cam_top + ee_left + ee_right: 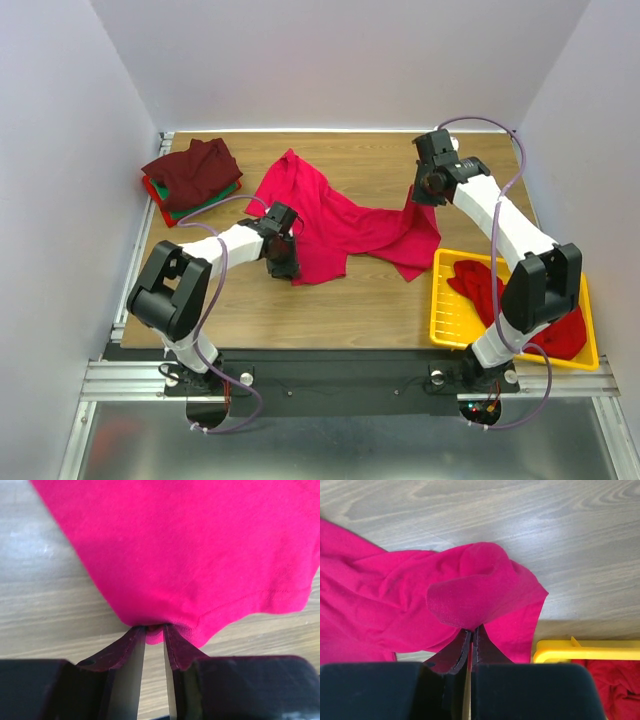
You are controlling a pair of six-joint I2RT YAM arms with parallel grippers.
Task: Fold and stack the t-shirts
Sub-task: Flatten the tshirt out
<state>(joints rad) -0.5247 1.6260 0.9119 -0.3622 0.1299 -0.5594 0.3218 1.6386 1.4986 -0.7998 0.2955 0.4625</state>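
Left pincer (154, 628) and right pincer (471, 629) pinch crimson t-shirt (340, 222).

Lab test cell: white panel walls (60, 150), aluminium mounting rail (120, 380).

Crimson t-shirt (335, 222) (yellow tray (447, 322))

The room is bright, with even light from above, and the table (380, 300) shows only soft, short shadows. In the left wrist view the crimson t-shirt (200, 555) is blurred toward 10 o'clock, and a pale glare lies on the wood at 9 o'clock. In the right wrist view the wood shines at 1 o'clock, and the dark fingers (490, 652) at 6 o'clock are out of focus.
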